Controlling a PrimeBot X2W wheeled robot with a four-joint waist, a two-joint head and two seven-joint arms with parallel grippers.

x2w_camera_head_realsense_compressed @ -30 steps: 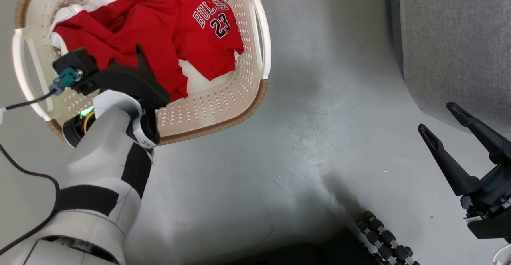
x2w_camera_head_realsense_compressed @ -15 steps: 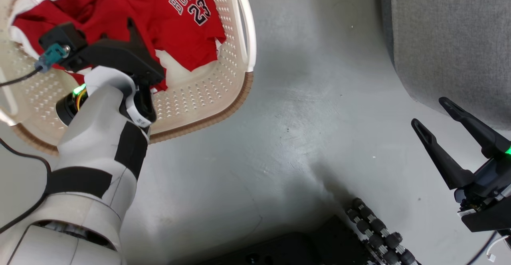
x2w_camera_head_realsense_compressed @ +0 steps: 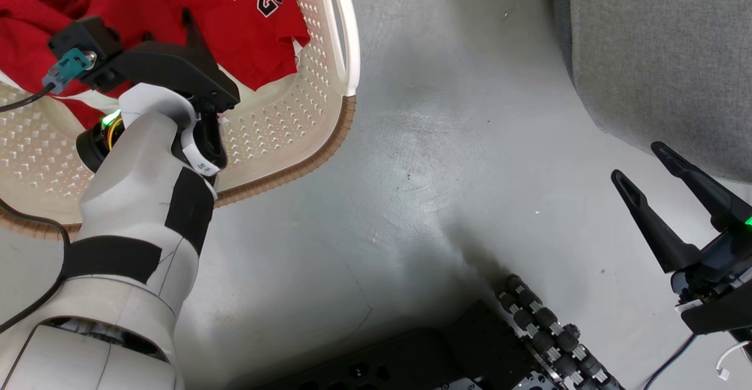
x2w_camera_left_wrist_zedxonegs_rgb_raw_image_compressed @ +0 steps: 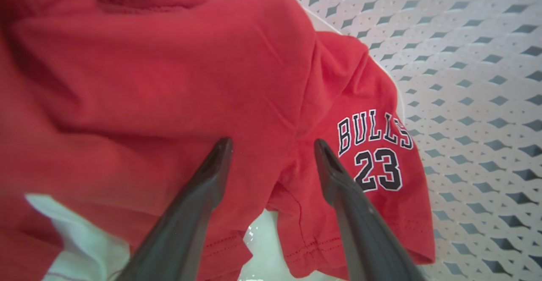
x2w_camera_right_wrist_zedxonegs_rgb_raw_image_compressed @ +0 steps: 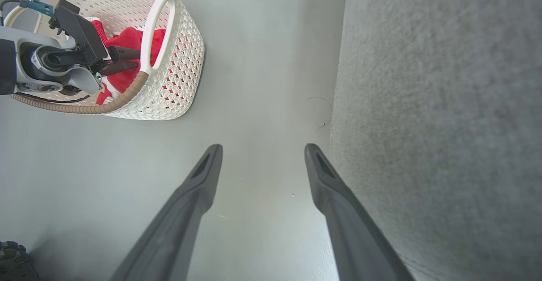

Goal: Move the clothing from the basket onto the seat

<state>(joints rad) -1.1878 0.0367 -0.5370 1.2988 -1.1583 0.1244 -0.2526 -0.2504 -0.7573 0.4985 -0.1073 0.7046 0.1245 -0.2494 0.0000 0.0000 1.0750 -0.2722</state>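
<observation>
The grasping step is beginning: the left tool (x2w_camera_left_wrist_zedxonegs_rgb_raw_image_compressed: 273, 142) is hovering inside the laundry basket (x2w_camera_left_wrist_zedxonegs_rgb_raw_image_compressed: 465, 61) with its fingers apart, and the red Bulls 23 jersey (x2w_camera_left_wrist_zedxonegs_rgb_raw_image_compressed: 169, 82) is lying just ahead of its tips. Next, it probably needs to lower and close on a fold. The right tool (x2w_camera_head_realsense_compressed: 639, 161) is waiting, fingers apart, with the grey sofa (x2w_camera_head_realsense_compressed: 658, 43) just beyond it.

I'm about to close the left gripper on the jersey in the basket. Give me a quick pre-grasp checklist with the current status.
1. The left gripper is open: ok.
2. It is aimed at the clothing, with red cloth ahead of it: ok.
3. It is in contact with the cloth: cannot tell.
4. The clothing lies inside the basket and is not gripped: ok.
5. The right gripper is open and holds nothing, over the floor beside the seat: ok.
</observation>
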